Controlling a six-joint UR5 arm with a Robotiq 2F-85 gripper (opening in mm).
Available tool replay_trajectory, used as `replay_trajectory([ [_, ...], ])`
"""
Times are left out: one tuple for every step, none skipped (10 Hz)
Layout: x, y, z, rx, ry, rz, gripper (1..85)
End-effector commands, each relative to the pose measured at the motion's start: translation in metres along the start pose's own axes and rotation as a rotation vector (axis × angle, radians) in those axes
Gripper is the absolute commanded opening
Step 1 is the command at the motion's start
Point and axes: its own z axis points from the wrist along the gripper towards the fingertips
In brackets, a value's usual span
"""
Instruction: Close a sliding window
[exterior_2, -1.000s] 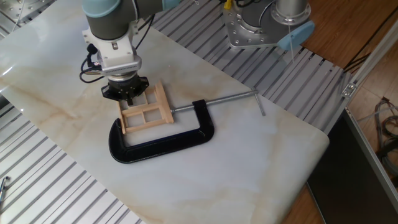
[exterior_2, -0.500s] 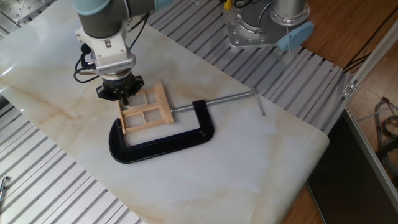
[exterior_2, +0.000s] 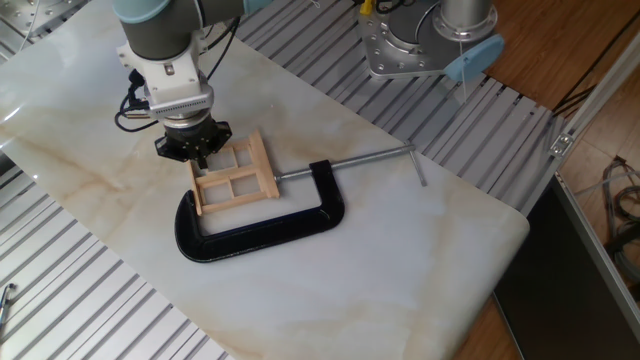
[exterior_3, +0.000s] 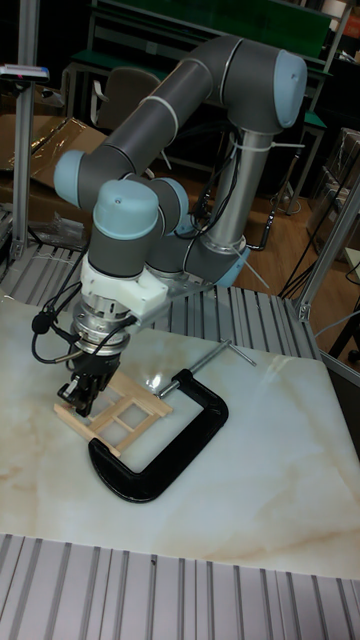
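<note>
Gripper (exterior_2: 198, 152) sits at the 10 o'clock corner of the sliding window (exterior_2: 233, 178), having slid slightly left since a second ago (fingers' spread unclear). Window lies flat inside the C-clamp (exterior_2: 262, 225), unmoved, so closing has probably barely begun.

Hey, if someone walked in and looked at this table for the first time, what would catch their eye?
Probably the big black clamp lying mid-table, its steel screw pointing toward the far right. Inside its curve lies a small pale wooden window. The gripper hangs right over the window's far left corner; whether its jaws are shut is hard to tell.
</note>
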Motion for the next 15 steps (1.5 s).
replay_trajectory([
  [0.001,0.005,-0.005,-0.012,-0.001,0.032,0.7],
  [0.001,0.008,-0.006,-0.016,0.001,0.049,0.7],
  [-0.004,0.015,-0.005,-0.029,-0.012,0.076,0.7],
  [-0.006,0.014,-0.003,-0.024,-0.015,0.076,0.7],
  [-0.007,0.014,-0.002,-0.023,-0.018,0.072,0.7],
  [-0.009,0.013,0.0,-0.023,-0.029,0.056,0.7],
  [-0.011,0.012,0.001,-0.025,-0.037,0.047,0.7],
  [-0.012,0.01,0.002,-0.023,-0.04,0.039,0.7],
  [-0.013,0.01,0.003,-0.023,-0.043,0.03,0.7],
  [-0.013,0.01,0.004,-0.022,-0.045,0.026,0.7],
  [-0.014,0.009,0.004,-0.023,-0.049,0.021,0.7],
  [-0.013,0.009,0.005,-0.023,-0.049,0.02,0.7],
  [-0.014,0.009,0.005,-0.021,-0.05,0.018,0.7],
  [-0.014,0.007,0.005,-0.02,-0.05,0.013,0.7],
  [-0.013,0.007,0.006,-0.021,-0.052,0.01,0.7],
])
